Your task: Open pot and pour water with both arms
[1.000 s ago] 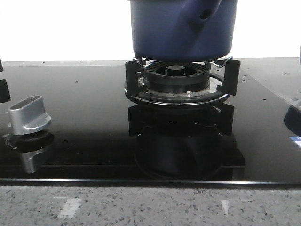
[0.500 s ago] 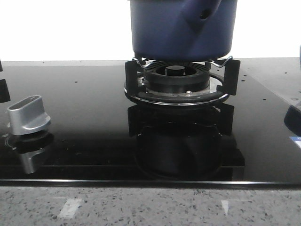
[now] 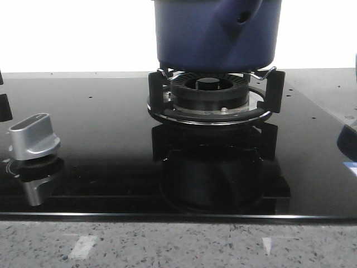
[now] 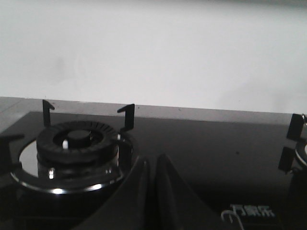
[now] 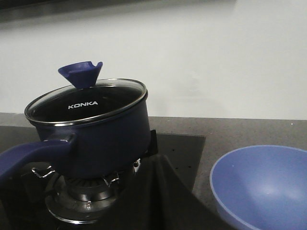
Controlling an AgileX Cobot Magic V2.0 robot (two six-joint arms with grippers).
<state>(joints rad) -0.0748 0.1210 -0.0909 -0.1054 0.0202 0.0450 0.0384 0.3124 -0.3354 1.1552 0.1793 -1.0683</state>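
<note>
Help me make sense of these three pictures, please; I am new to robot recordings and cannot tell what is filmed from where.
A two-armed robot faces a black glass stove. One camera looks forward, low over the stove: the dark blue pot sits on a burner, and a silver knob is at the left. The other two cameras ride on the arms' wrists. The left one shows its claw, the fingers nearly together and holding nothing, near a second, bare burner. The right one shows the pot with its glass lid on, a blue lid knob, and a lighter blue bowl beside the stove. The right claw is only a dark shape; I cannot tell if it is open. Nothing is held.
</note>
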